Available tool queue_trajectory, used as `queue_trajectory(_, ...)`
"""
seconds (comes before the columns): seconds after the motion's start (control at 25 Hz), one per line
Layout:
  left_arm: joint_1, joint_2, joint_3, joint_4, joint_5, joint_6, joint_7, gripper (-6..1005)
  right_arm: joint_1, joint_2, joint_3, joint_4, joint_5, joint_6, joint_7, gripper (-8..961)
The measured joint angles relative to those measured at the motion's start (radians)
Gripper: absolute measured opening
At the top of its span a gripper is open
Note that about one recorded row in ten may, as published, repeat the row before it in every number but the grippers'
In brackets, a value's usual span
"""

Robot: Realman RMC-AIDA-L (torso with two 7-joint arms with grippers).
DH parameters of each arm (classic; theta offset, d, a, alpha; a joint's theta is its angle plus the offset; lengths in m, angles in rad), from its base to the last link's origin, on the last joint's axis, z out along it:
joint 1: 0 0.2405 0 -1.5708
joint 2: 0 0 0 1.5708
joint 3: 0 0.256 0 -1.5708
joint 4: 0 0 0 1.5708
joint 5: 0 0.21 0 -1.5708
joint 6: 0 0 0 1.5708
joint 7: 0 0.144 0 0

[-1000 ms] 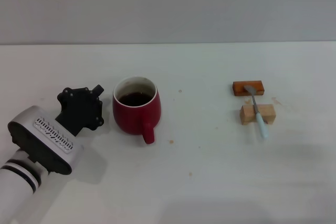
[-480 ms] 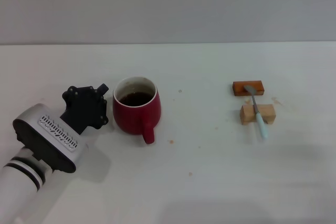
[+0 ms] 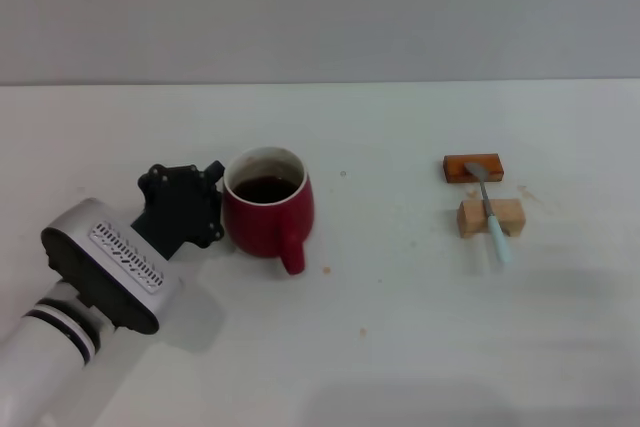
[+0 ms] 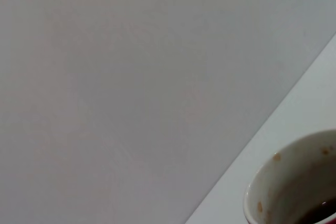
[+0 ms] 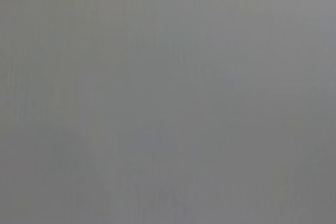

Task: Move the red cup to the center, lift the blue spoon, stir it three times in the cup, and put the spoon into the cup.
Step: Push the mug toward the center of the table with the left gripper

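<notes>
White tabletop runs across the head view under a plain grey wall, marked here and there with small brown specks. On its left half stands the red cup, a rounded dark red mug with a white inside and dark liquid, upright, its loop handle turned toward the near edge. The left gripper is pressed up against the cup's left side, its black head touching or all but touching the mug wall, with the white and grey forearm slanting away to the lower left corner. Its fingers are shut, and nothing shows them wrapped around the cup. The left wrist view catches only a curve of the cup's white, brown-flecked rim and a sliver of dark liquid, close to the lens, with the grey wall beyond. Well apart, on the right half of the table, the blue spoon lies across two small wooden blocks: its grey bowl rests on the orange-brown block farther back, its pale blue handle crosses the tan block and juts past it toward the near edge. The right gripper appears nowhere; the right wrist view shows only flat grey.
</notes>
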Motion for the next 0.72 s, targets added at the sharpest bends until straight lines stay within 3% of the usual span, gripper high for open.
queue_trajectory(0.72,-0.021,-0.001,0.039,-0.033,-0.003,-0.037,-0.011,-2,0.015,0.001,0.001,0.0,0.0,0.0,0.001,667)
